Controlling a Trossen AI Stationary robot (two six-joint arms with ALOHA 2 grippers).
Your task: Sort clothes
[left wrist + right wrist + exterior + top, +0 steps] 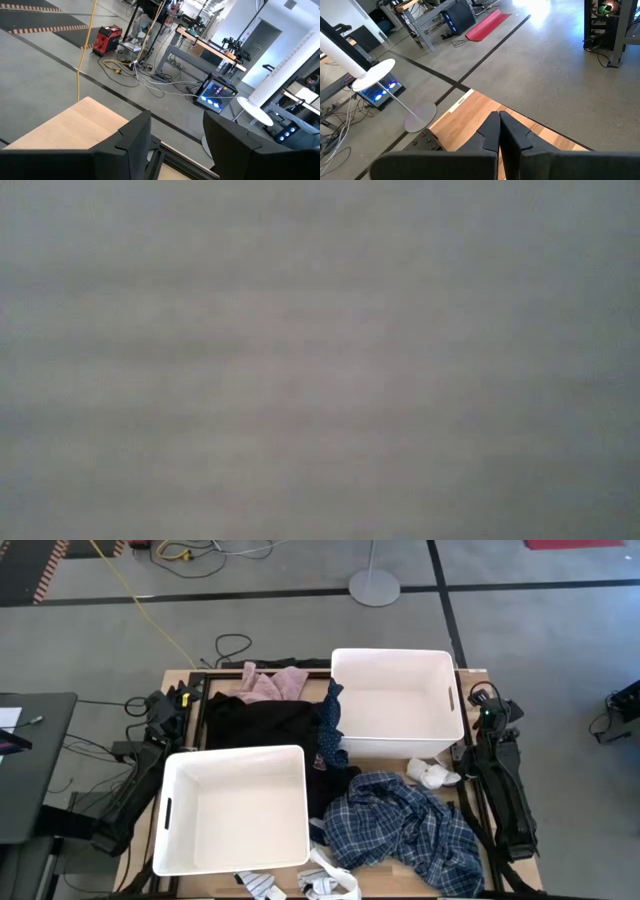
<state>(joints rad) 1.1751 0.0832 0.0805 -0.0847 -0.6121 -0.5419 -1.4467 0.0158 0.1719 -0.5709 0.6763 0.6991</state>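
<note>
1. Both arms are parked at the table edges, neither touching any clothing.
2. Left gripper: at the left side of the table, pointing out over the bare wooden corner toward the room. Fingers apart with a clear gap between them, nothing held.
3. Right gripper: at the right side of the table, aimed past the far right corner. Fingers pressed together, empty.
4. Two white bins on the table: near-left bin and far-right bin; neither has clothing visible inside.
5. Blue-white plaid shirt: crumpled heap at near right, just beside the near-left bin's right wall.
6. Large black garment: spread at far left-centre, between the two bins, running under the near-left bin's far edge.
7. Pink garment: at the far edge, lying on top of the black garment, just left of the far-right bin.
8. Dark blue patterned piece: draped along the far-right bin's left wall, touching it.
9. White sock: bunched just in front of the far-right bin's near right corner.
10. Striped socks and a white piece: at the near edge, beside the near-left bin's front corner.
11. Low view: uniform grey blur, nothing readable.
</note>
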